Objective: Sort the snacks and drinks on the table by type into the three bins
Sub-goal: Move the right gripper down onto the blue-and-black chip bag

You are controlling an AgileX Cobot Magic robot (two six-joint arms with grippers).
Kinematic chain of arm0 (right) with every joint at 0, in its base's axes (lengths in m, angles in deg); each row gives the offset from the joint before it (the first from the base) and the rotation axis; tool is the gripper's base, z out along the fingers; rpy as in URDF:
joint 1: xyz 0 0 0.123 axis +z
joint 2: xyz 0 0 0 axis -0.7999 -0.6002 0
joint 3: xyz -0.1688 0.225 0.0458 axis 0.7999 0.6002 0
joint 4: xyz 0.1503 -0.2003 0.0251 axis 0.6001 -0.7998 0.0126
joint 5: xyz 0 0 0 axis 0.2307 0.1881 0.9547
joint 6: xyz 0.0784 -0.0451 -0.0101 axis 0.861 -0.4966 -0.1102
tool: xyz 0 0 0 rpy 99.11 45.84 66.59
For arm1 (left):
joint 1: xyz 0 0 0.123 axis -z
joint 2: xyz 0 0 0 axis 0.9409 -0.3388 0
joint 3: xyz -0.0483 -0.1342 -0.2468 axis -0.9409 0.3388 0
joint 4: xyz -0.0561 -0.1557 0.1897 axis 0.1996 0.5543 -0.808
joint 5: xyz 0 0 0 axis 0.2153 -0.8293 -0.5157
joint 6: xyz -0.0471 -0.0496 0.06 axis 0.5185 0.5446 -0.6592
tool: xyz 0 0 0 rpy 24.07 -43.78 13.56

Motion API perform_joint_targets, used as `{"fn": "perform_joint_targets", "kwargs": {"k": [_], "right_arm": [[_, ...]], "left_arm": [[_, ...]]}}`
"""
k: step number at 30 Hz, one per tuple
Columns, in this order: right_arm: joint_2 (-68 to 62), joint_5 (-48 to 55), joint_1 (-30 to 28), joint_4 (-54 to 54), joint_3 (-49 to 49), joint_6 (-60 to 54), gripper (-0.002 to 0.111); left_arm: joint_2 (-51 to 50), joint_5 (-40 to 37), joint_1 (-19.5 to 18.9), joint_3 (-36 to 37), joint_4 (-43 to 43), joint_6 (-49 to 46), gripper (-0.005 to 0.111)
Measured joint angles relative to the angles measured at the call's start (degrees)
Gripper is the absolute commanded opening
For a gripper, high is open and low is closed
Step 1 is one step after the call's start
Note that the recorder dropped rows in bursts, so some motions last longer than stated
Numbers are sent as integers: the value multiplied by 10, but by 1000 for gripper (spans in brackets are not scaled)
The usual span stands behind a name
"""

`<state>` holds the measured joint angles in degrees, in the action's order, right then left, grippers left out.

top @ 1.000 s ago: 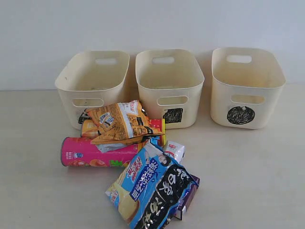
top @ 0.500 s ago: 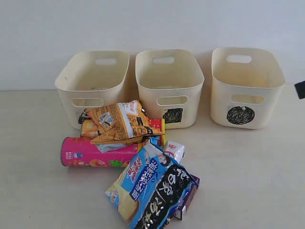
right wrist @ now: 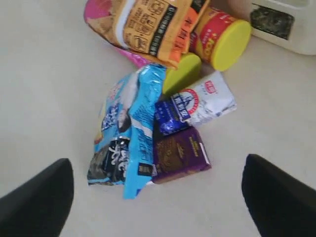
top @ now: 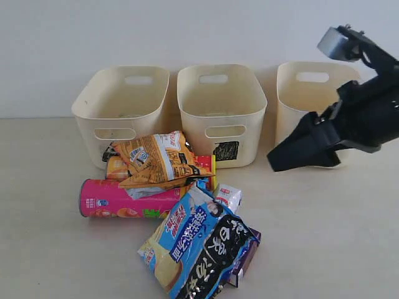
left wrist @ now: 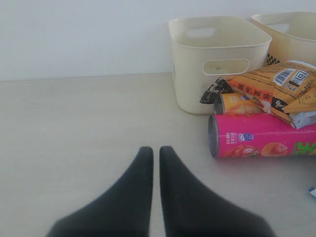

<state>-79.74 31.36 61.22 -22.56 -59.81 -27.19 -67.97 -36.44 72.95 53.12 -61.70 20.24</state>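
Since a sec ago the R arm has swung into the ext view, where none showed, and R pincer (right wrist: 157, 159) has gone from together to wide apart. I read that as the 1st pick starting. No item sits in any bin that I can see, so the whole sort is still to do.

L pincer (left wrist: 155, 150): fingers together, clamped on nothing, well above the table (left wrist: 74, 123). Pink tube (left wrist: 261, 142) lies ahead of it and off to one side, well apart. Left bin (left wrist: 192, 74) stands further ahead, past the tube.

Mid pile, between both pincers: orange bag (top: 159, 159) rests atop the pink tube and the yellow tube (right wrist: 217, 42), and blue bag (top: 199, 246) lies nearer me.

R pincer: fingers spread, gripping nothing, hanging in front of the right bin (top: 293, 99), w/ mid bin (top: 221, 115) off its side. Purple carton (right wrist: 180, 153) lies under the gap betw its fingers. Blue-white carton (right wrist: 195, 103) touches it on the far side, and the blue bag overlaps its edge. My guess is the purple carton is the target.
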Motion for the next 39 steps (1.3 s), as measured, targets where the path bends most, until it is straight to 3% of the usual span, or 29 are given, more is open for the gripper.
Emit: {"fn": "perform_joint_targets", "kwargs": {"k": [9, 28, 39], "right_arm": [[-97, -75, 81, 14, 0, -6, 84], [-227, -40, 93, 6, -106, -4, 84], [-254, -71, 151, -21, -108, 4, 84]], "left_arm": [[0, 0, 0, 0, 0, 0, 4], [0, 0, 0, 0, 0, 0, 4], [0, 0, 0, 0, 0, 0, 4]]}}
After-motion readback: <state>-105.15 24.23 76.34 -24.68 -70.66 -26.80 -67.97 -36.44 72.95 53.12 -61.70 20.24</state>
